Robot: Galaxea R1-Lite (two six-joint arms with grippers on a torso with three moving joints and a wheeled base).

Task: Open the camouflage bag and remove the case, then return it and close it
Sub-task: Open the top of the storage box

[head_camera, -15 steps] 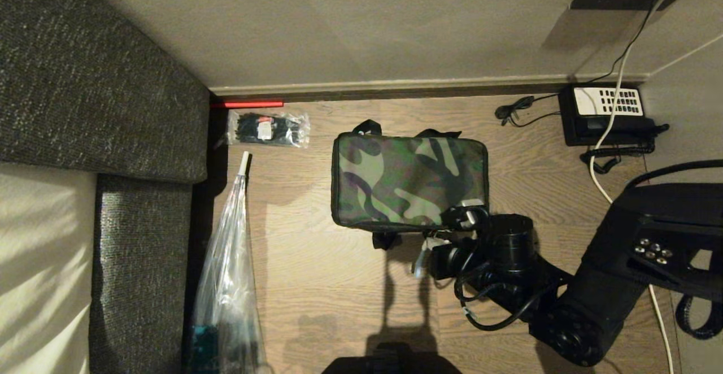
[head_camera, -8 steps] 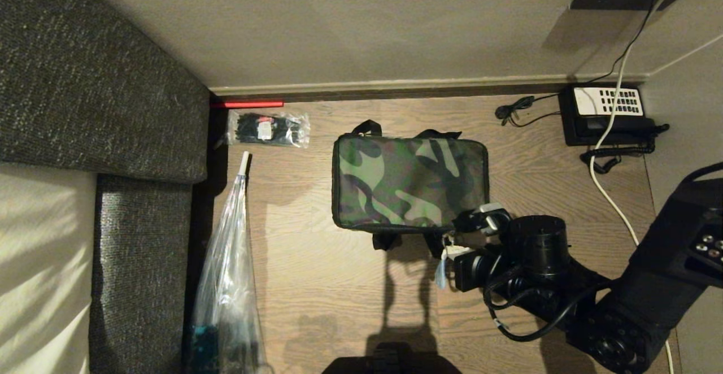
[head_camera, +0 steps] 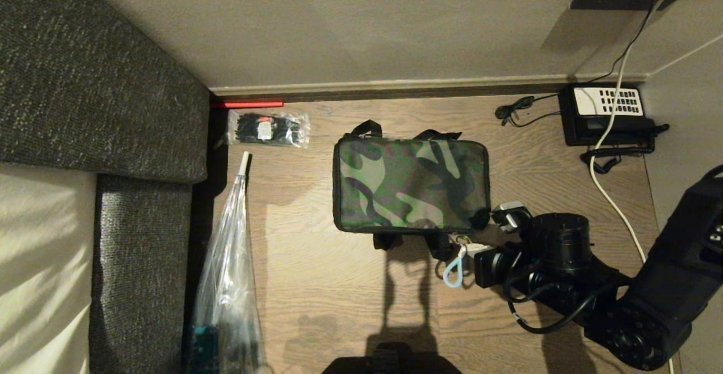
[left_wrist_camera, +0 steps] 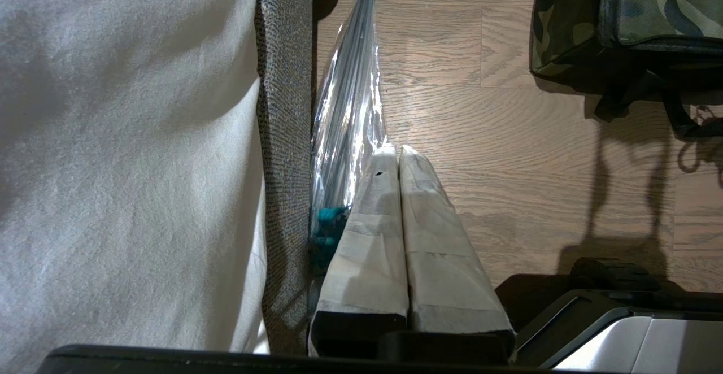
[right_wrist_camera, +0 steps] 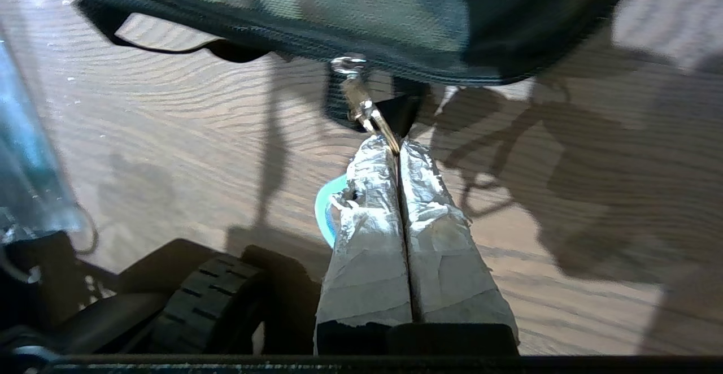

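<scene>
Opening step under way: right claw [right_wrist_camera: 398,148] pinched on the zipper pull [right_wrist_camera: 361,103] at the camouflage bag's [head_camera: 409,185] near right corner, on the floor. Next, drag the pull around that corner. Left claw [left_wrist_camera: 395,159] parked, pressed together.

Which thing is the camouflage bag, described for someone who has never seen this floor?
On the wooden floor between the grey sofa and the telephone, the bag lies mid-floor near the wall. It alone has a green camouflage top with black straps; the right claw pinches its zip pull.
</scene>
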